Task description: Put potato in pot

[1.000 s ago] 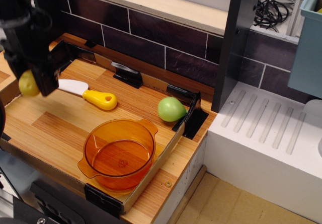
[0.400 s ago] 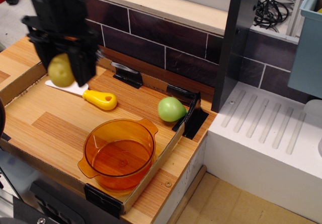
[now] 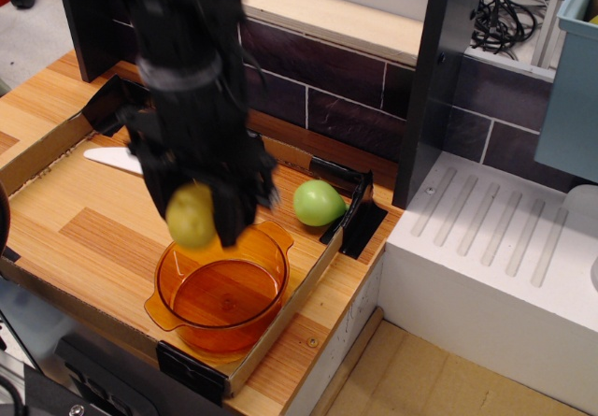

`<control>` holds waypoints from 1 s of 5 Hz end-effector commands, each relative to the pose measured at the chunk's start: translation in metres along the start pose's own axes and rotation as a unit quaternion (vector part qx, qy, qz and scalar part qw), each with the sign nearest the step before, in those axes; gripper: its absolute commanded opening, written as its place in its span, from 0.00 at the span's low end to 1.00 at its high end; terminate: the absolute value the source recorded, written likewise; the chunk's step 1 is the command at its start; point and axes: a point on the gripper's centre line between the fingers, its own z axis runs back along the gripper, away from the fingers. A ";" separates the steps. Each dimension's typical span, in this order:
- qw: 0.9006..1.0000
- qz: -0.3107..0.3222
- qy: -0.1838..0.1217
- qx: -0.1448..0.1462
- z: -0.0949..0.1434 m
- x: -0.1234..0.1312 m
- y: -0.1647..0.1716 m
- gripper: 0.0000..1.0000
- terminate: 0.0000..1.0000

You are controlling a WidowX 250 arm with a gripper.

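Observation:
The yellow lumpy potato (image 3: 191,216) is held in my black gripper (image 3: 198,212), which is shut on it and hangs just above the far left rim of the pot. The translucent orange pot (image 3: 222,289) with two side handles stands on the wooden tray near its front right corner and holds nothing. My arm comes down from the top of the view and hides the tray area behind it.
A green round fruit (image 3: 318,202) lies at the tray's back right corner. The white blade of a knife (image 3: 114,159) pokes out left of my arm; its handle is hidden. The wooden tray (image 3: 75,229) has raised edges. A white ribbed drainer (image 3: 505,248) sits to the right.
My gripper has carried the potato from the tray's far left rightward and forward, until it hangs over the pot's rim. The arm now covers the knife's yellow handle.

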 end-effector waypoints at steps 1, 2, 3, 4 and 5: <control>1.000 -0.007 -0.019 0.015 -0.019 -0.002 -0.010 0.00 0.00; 1.000 -0.007 -0.017 0.005 -0.013 -0.003 0.001 1.00 0.00; 1.000 0.004 -0.010 0.000 -0.008 0.001 0.007 1.00 0.00; 1.000 0.013 -0.003 -0.008 0.013 0.008 0.010 1.00 0.00; 0.999 0.037 -0.020 -0.018 0.057 0.016 0.028 1.00 0.00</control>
